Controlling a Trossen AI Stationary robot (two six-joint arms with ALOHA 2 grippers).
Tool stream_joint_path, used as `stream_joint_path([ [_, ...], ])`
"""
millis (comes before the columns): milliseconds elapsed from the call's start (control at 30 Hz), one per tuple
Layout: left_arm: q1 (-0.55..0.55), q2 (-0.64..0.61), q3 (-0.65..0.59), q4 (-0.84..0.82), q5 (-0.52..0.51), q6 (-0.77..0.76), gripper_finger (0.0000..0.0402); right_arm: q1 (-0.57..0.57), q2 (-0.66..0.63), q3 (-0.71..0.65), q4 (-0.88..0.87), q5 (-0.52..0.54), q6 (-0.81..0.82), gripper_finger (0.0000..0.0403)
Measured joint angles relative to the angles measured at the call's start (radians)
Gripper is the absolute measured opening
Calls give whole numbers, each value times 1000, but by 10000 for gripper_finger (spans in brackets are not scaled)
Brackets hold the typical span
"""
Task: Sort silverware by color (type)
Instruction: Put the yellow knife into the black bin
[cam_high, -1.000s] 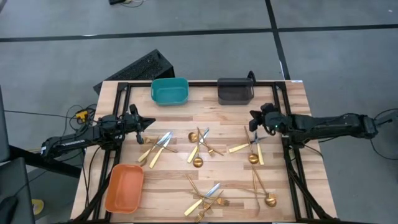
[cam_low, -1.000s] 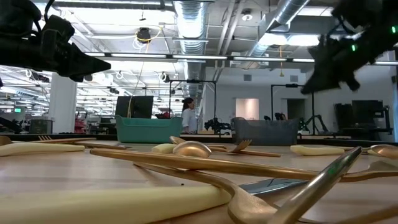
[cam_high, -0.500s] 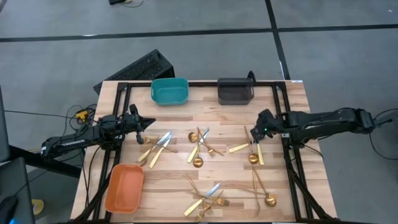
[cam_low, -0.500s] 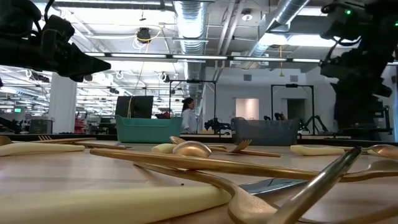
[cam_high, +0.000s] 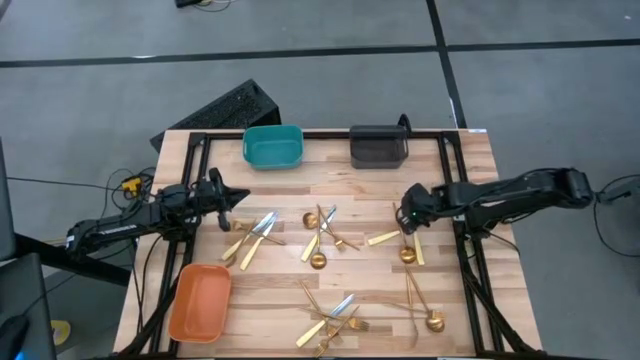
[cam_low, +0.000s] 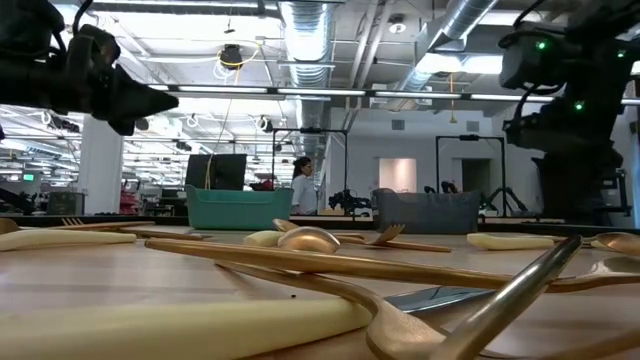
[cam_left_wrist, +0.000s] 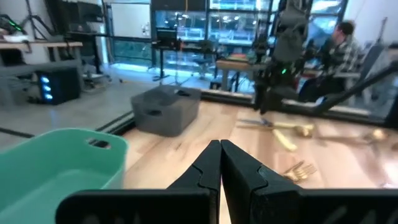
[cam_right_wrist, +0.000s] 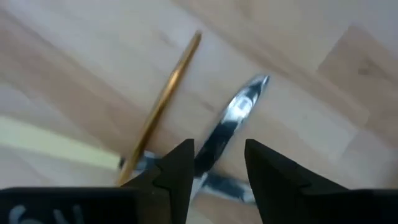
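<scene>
Right gripper (cam_high: 408, 220), fingers parted, straddles a silvery-bladed knife (cam_right_wrist: 231, 118) at the table's right; left gripper (cam_left_wrist: 220, 163) is closed, waiting at the left.

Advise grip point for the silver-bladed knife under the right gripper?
Take the knife across its narrow blade from straight above. It lies flat on the table, crossing a gold handle. The right gripper, open, already straddles the blade; that looks workable.

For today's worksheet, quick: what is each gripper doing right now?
Left gripper: shut, empty, beside the table's left edge.
Right gripper: open over a silvery knife blade.
</scene>
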Motion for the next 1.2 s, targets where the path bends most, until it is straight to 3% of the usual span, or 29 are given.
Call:
stream_joint_path([
  [267,-43,79,-3,3,27,-123,0,114,14,0,-100,-30,117,156],
  [433,-94,157,-3,2,23,-211,0,219,17,-1,-63,-13,212,158],
  [700,-176,272,-4,33,-145,-247,0,297,100,-42,-8,-14,389,157],
  [833,-186,277,-4,41,-215,-240,0,289,151,-42,7,-28,414,157],
  [967,-186,277,-1,33,-237,-246,0,237,195,-39,37,-89,338,152],
  [1200,-185,276,-2,39,-273,-131,0,82,203,-14,12,-211,119,81],
])
